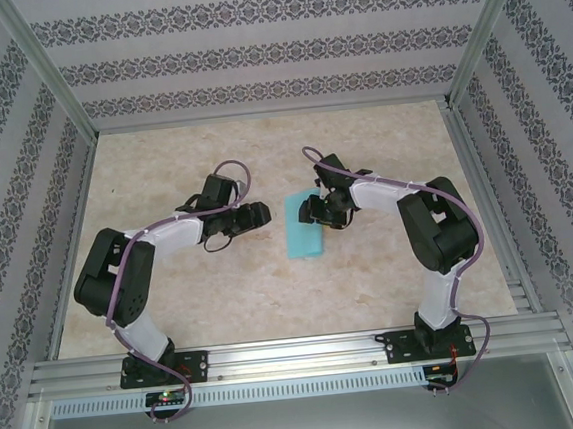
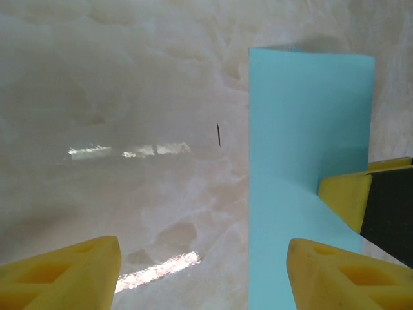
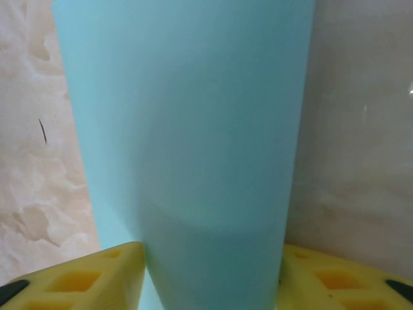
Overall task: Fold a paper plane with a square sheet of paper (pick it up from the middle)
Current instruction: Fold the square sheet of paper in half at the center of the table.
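Paper [image 1: 303,230] lies flat on the bench [image 1: 224,300], mid-field, between the two arms. It reads as a folded oblong rather than a square, with no point on it yet. Its long axis runs far-to-near, tilted a little.

Right fingers [image 1: 316,212] sit over the far half of the paper, so the right arm is the nearer one. From the right wrist I see the strip running straight away from the fingers [image 3: 90,281], filling the gap between them. They stand apart. I cannot tell whether they press its edges.

Left fingers [image 1: 256,215] are just to the left of the paper, aimed at its long left edge. From the left wrist they are spread wide and hold nothing. One finger [image 2: 71,274] is over bare bench and the other is over the sheet, so the edge runs between them. A right finger [image 2: 345,197] shows on the paper's far side.

My read is that the next fold turns on that left edge. The left arm needs to come in square across the long axis, low enough to get under a thin sheet. Risk: the paper slides or buckles instead of lifting.
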Tool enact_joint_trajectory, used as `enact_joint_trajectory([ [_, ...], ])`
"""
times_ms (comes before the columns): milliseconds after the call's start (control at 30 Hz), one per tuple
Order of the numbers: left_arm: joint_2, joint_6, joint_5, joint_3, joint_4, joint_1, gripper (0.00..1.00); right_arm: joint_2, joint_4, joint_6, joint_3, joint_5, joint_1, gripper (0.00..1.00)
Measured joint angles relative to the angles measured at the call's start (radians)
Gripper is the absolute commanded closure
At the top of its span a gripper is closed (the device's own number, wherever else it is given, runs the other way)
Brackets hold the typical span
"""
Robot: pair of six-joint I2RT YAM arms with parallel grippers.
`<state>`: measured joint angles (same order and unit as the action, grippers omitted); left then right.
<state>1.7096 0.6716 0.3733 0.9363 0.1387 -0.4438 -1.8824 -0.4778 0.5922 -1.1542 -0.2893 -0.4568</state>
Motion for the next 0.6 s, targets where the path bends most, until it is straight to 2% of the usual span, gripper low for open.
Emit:
enact_joint_trajectory([
  [167, 0.002, 0.015, 0.008, 0.006, -0.012, -0.005, 0.32, 0.0, -0.039, -0.018, -0.015, 0.053, -0.003, 0.41],
  [400, 0.002, 0.03, 0.011, 0.02, -0.042, -0.018, 0.33, 0.0, -0.059, -0.027, -0.016, 0.084, -0.003, 0.55],
  [600, 0.018, 0.051, 0.011, 0.024, -0.064, -0.03, 0.34, 0.0, -0.062, -0.027, -0.011, 0.098, -0.001, 0.59],
])
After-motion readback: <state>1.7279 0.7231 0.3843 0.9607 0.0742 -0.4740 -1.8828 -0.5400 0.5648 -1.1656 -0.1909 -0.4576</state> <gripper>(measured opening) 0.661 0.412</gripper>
